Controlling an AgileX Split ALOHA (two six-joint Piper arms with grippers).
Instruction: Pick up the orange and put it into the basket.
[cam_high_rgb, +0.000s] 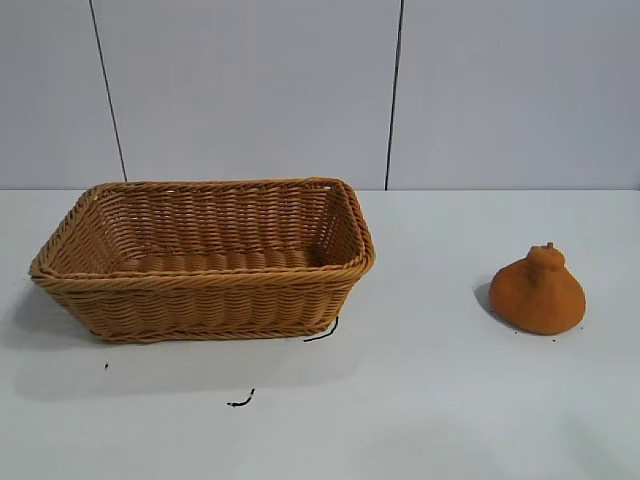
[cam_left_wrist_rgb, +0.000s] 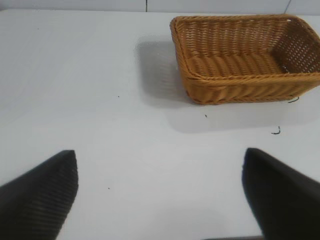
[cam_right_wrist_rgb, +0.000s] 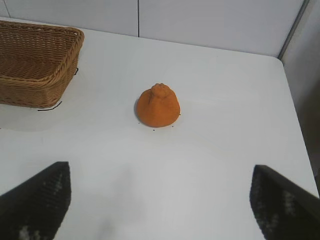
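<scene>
Right gripper (cam_right_wrist_rgb: 160, 200): fingers spread wide, holding nothing, apart from orange.
Left gripper (cam_left_wrist_rgb: 160, 192): spread, empty.
Orange (cam_high_rgb: 538, 291): upright on table (cam_high_rgb: 450, 400), well right of basket (cam_high_rgb: 205, 258).

The basket (cam_high_rgb: 205, 262) is woven tan wicker with a braided rim. The orange (cam_high_rgb: 538, 292) looks matt and dull. The desk (cam_high_rgb: 450, 400) is smooth, white.

bright, even light | soft shadow left of basket (cam_high_rgb: 200, 260) | focus sharp

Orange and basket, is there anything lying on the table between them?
No: bare white table separates the orange from the basket in the exterior view; only a short black strand lies at the basket's corner.
</scene>
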